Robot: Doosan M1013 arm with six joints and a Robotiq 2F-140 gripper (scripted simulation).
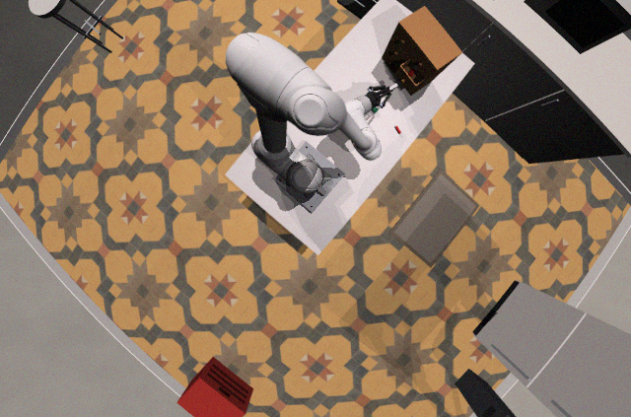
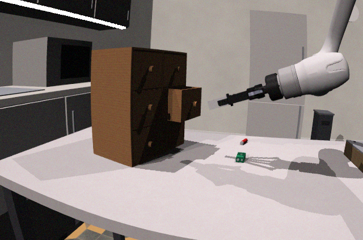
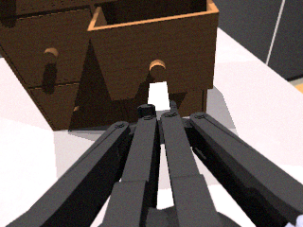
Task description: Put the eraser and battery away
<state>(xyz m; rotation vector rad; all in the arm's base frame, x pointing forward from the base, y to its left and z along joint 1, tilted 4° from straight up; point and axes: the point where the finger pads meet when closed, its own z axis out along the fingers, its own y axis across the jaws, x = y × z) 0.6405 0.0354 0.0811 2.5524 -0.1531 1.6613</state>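
Observation:
The brown chest [image 1: 433, 37] [image 2: 111, 99] stands upright on the table. Its middle-row right drawer [image 2: 190, 111] [image 3: 123, 57] is pulled well out; the other drawers look pushed in. A small red thing [image 1: 411, 73], probably the eraser, lies inside that drawer in the top view; the drawer's inside is hidden in the exterior view. The green nine-volt battery [image 1: 375, 109] [image 2: 240, 157] lies on the table, short of the chest. My gripper [image 1: 393, 87] [image 2: 212, 104] [image 3: 159, 96] is shut and empty, its pale tips pointing at the open drawer's front, a little short of the knob.
A red cylinder [image 1: 397, 130] [image 2: 244, 141] with a grey end lies on the table [image 1: 325, 234] [image 2: 164, 199] near the battery. Kitchen cabinets [image 1: 509, 81] stand behind the chest. The arm's base plate [image 1: 331, 175] is at the table's other end.

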